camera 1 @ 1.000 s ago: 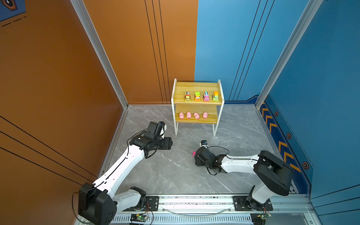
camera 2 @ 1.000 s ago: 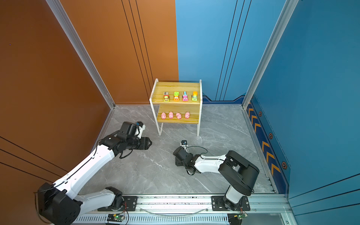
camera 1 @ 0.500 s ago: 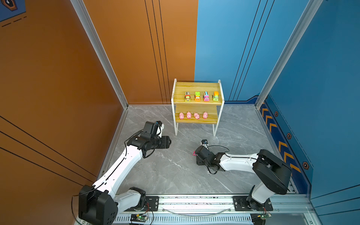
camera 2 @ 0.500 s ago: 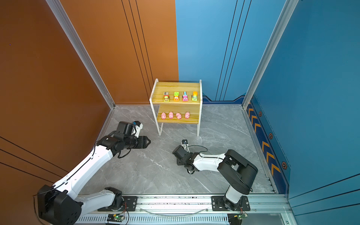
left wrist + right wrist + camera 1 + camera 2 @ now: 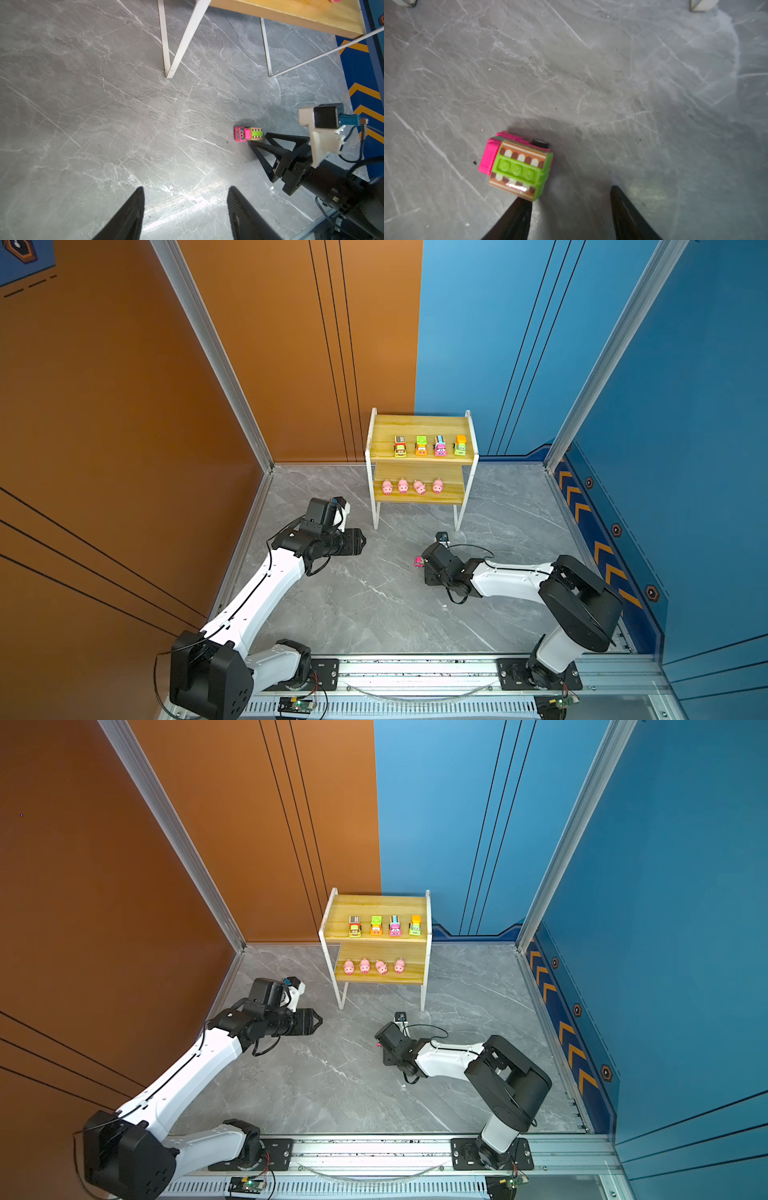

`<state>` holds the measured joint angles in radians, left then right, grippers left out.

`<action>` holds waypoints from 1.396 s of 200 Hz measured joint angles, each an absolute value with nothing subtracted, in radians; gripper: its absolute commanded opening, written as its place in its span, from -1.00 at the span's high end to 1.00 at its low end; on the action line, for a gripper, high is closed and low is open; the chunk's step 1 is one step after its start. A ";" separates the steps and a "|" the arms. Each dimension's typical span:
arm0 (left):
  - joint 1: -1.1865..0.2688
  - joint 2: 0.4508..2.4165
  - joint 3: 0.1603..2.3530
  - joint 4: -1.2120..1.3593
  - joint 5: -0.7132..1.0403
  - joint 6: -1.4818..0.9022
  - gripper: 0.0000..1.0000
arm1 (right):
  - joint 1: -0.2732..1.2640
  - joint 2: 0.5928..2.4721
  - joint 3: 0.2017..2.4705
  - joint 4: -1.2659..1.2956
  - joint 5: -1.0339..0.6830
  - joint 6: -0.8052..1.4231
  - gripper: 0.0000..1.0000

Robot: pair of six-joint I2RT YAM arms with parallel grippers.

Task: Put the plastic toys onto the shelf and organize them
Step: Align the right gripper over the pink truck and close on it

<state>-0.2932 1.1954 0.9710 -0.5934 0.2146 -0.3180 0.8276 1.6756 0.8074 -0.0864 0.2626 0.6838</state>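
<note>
Right fingers (image 5: pixel 517 218) stood apart and held nothing. The stray car (image 5: pixel 517 166) lay on the desk (image 5: pixel 612 72) just off the tip of one of them, outside the gap rather than in it, and skewed to the line of the grip. Whether that tip touched the car's tail I could not tell. My left fingers (image 5: pixel 128 216) were apart and empty too, well away from the car though pointed roughly its way. Beyond it stood the shelf (image 5: pixel 419 425), with four cars (image 5: pixel 421 445) in a row on the upper board and four pigs (image 5: pixel 402 485) in a row on the lower, so I judged the stray car to be the last piece to go up. My worry was the offset. Had I closed from there, one finger would likely have shoved the car sideways, and on wheels over a smooth desk it could have rolled or spun out of reach. A pinch on one corner might have squirted it out. I reckoned I needed to shift across and square up before closing. After that, the upper row looked to leave only a narrow space at one end, so a careless set-down could have knocked a neighbour over or tipped the car off the board's edge.
</note>
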 measured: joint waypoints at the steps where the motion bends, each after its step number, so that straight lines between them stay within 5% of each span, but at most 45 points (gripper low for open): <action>1: -0.293 1.195 0.971 -0.593 0.215 -0.318 -0.29 | 0.827 1.678 0.810 -0.087 0.261 0.683 -0.20; 223: -0.281 1.195 0.964 -0.590 0.223 -0.318 -0.29 | 0.744 1.813 0.944 -0.087 0.416 0.484 -0.26; 279: -0.281 1.195 0.963 -0.590 0.222 -0.318 -0.29 | 0.738 1.690 0.809 -0.045 0.424 0.438 -0.32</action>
<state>-0.2813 1.1954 0.9630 -0.5896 0.2222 -0.3180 0.7383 1.6901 0.8085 -0.0448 0.4244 0.4377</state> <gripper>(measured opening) 0.645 0.661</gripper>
